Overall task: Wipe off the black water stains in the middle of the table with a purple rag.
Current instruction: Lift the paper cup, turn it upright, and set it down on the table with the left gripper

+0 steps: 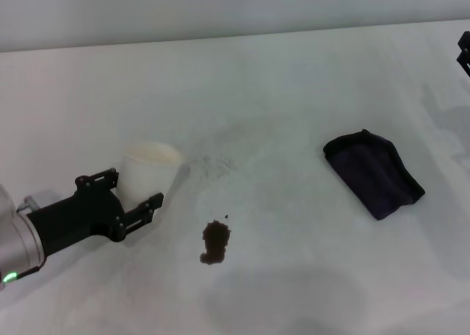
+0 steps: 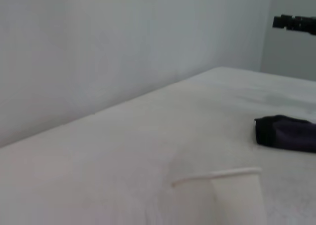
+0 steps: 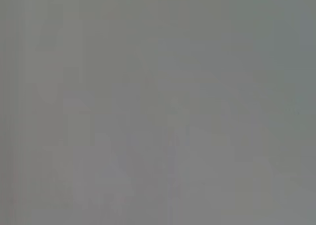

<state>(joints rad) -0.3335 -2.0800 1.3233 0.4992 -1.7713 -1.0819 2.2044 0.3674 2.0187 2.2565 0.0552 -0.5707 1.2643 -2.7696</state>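
Note:
The black water stains (image 1: pixel 215 242) are a small dark blotch with a tiny speck (image 1: pixel 226 217) just beyond it, in the middle of the white table (image 1: pixel 294 114). The purple rag (image 1: pixel 374 173) lies folded on the table to the right of the stains; it also shows in the left wrist view (image 2: pixel 286 133). My left gripper (image 1: pixel 139 186) is low at the left, its two fingers closed on a white cup's near side. My right gripper (image 1: pixel 464 52) is only a dark bit at the far right edge, well away from the rag; the left wrist view shows it raised (image 2: pixel 296 22).
A white paper cup (image 1: pixel 150 170) is held left of the stains, its rim low in the left wrist view (image 2: pixel 217 175). Faint grey smudges (image 1: pixel 213 164) mark the table beside the cup. A grey wall runs behind the table. The right wrist view shows plain grey.

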